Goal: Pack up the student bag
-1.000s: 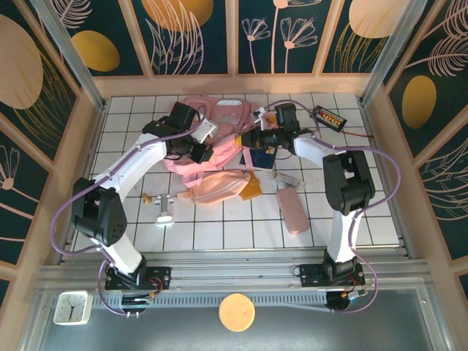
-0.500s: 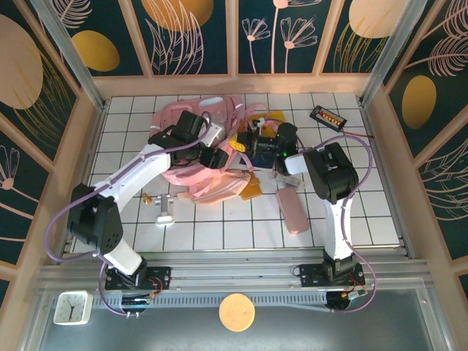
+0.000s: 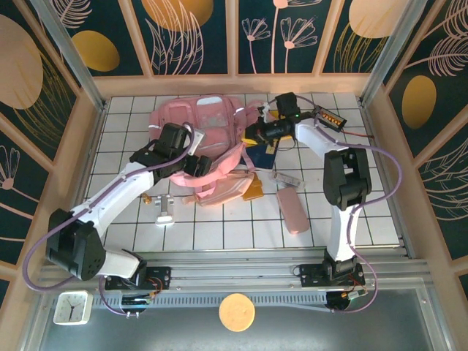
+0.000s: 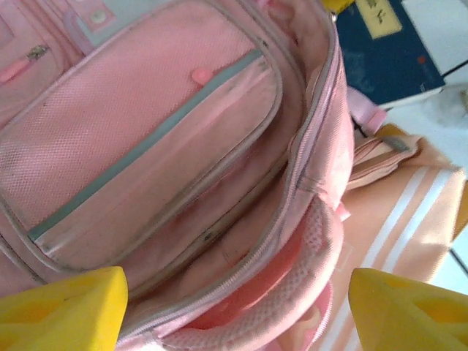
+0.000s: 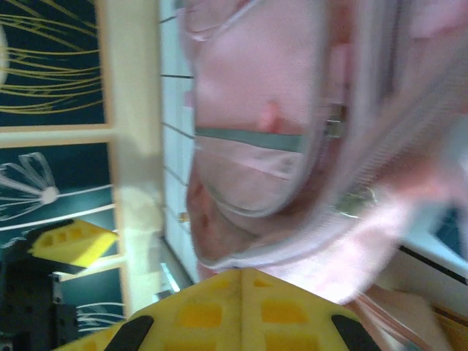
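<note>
Student bag [image 3: 208,121] beside peach pouch [image 3: 228,187]; left gripper [image 3: 199,164] apart, right gripper [image 3: 253,134] together.

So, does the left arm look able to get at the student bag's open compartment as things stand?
Probably yes: the left gripper hangs open just above the student bag, the unzipped mouth lies between its fingers, nothing across it.

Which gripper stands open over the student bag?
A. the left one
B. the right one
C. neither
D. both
A: in its wrist view the left gripper has its yellow fingertips wide apart over the student bag, while the right gripper has its fingers pressed together.
</note>
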Robot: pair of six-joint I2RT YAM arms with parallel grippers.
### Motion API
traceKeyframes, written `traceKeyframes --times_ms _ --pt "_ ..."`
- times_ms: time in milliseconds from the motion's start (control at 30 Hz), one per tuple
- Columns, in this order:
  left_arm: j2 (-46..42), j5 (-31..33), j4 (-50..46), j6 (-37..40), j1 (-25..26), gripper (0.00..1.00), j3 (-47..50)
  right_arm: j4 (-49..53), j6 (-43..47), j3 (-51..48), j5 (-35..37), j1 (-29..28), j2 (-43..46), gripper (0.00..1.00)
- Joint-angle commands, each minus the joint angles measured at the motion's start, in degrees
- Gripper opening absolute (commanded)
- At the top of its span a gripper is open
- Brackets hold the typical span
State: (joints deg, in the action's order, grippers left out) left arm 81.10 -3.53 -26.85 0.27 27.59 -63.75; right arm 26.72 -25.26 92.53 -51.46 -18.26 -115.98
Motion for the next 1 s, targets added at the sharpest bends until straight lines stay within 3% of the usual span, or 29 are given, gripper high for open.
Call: traceKeyframes --times_ms 0,267,433,467,533,667,767,967 --pt "2.5 -0.7 -2.0 5.7 0.0 0.76 -0.9 15.9 11.3 1.1 5.6 1.1 2.3 0.0" --pt "6.8 -4.6 -0.4 8.7 0.2 0.74 1.8 16.6 15.4 0.4 6.1 0.3 4.0 0.0" --pt "7.4 -2.5 -0.8 11.1 0.2 0.79 3.3 3.3 21.3 -3.9 9.3 -0.5 5.6 0.02" --pt "7.4 -2.0 -0.7 11.3 0.2 0.79 3.5 -0.3 24.8 -6.2 10.4 -1.0 6.9 0.04" --pt "7.9 -1.4 -0.4 11.4 0.2 0.79 3.4 -8.4 31.8 -12.2 13.3 -2.2 10.0 0.24" --pt "9.0 0.9 -0.2 11.6 0.3 0.79 3.5 -23.0 43.1 -22.3 12.6 -2.4 14.1 0.4" --pt "8.5 2.9 0.3 12.1 0.2 0.79 4.5 -26.7 47.7 -23.2 11.3 -2.4 13.4 0.53" --pt "7.2 3.7 0.6 12.4 0.2 0.79 5.6 -26.6 57.5 -20.2 11.3 -3.4 8.5 0.55"
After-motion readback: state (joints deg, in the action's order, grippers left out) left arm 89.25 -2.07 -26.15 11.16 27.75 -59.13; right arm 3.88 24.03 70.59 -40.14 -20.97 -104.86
